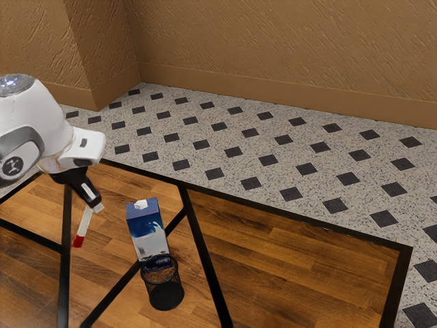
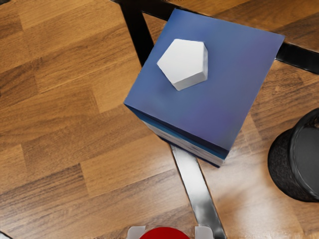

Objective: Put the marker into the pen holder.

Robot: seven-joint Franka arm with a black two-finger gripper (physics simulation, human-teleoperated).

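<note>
Gripped the marker in the pincer, slanting down, to the exterior view's left of the pen holder!

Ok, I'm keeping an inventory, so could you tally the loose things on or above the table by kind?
Marker: 1
Pen holder: 1
Carton: 1
Total: 3

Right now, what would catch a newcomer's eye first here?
Probably the white robot arm at the exterior view's left, its black gripper holding a white marker, red end down, above the wooden table. Next, the blue-and-white milk carton, with a black mesh pen holder close beside it.
</note>
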